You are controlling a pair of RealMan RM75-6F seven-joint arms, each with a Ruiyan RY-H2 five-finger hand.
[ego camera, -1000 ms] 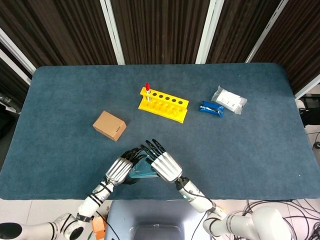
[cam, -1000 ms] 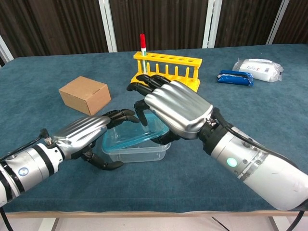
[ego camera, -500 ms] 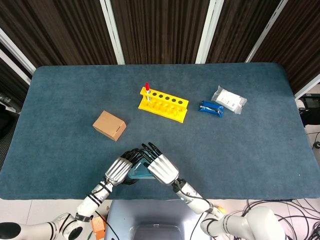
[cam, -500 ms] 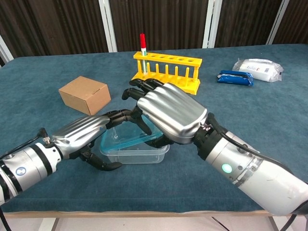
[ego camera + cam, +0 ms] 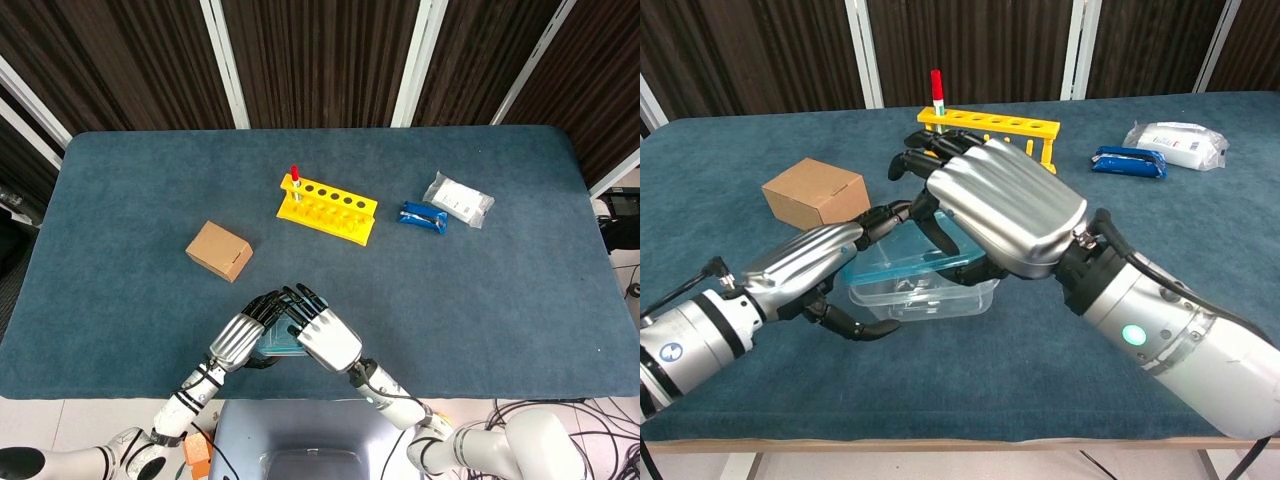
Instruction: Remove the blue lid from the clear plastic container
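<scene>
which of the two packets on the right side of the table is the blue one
The blue packet is the one lying nearer the yellow rack; the white packet beside it lies farther toward the table's edge.

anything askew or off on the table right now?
Only the blue lid: it sits tilted on the clear plastic container, far edge raised, under the right hand, while the left hand holds the container. That fits lid removal. Nothing looks spilled or damaged.

right robot hand (image 5: 1005, 205) raised | blue lid (image 5: 902, 262) raised together with clear container (image 5: 925, 297)

Blue table (image 5: 120, 200) carries cardboard box (image 5: 218, 251), yellow rack (image 5: 327, 208), packets (image 5: 458, 199).
</scene>
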